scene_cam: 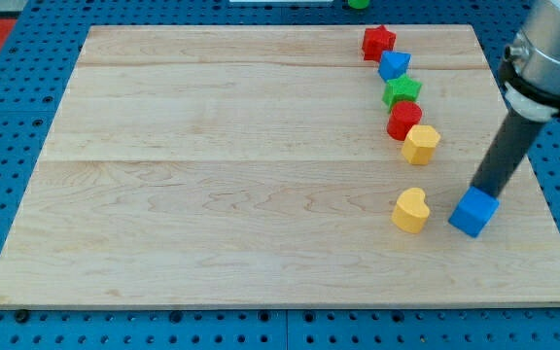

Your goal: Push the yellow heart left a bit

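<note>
The yellow heart (410, 210) lies on the wooden board (212, 175) at the lower right. A blue cube (473, 212) sits just to its right. My tip (481, 192) stands at the top edge of the blue cube, touching or nearly touching it, to the right of the yellow heart. The dark rod rises from there towards the view's upper right.
A column of blocks runs down the right side: a red star (378, 41), a blue block (394, 65), a green star (402, 91), a red block (403, 120) and a yellow block (420, 144). A green object (359, 4) lies beyond the board's top edge.
</note>
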You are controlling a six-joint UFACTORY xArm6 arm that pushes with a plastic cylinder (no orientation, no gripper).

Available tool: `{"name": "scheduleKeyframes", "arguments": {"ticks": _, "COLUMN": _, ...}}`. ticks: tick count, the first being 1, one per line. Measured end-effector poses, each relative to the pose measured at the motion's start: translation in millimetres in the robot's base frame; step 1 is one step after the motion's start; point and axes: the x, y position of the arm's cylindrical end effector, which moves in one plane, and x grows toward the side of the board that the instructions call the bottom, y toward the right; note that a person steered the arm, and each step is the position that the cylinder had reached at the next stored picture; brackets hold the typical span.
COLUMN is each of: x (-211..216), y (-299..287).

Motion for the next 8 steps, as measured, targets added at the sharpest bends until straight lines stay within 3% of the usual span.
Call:
{"name": "scheduleKeyframes", "arguments": {"ticks": 1, "x": 35, "y": -6}}
{"name": "scheduleKeyframes", "arguments": {"ticks": 4, "x": 47, "y": 17}}
{"name": "scheduleKeyframes", "arguments": {"ticks": 8, "x": -2, "y": -128}}
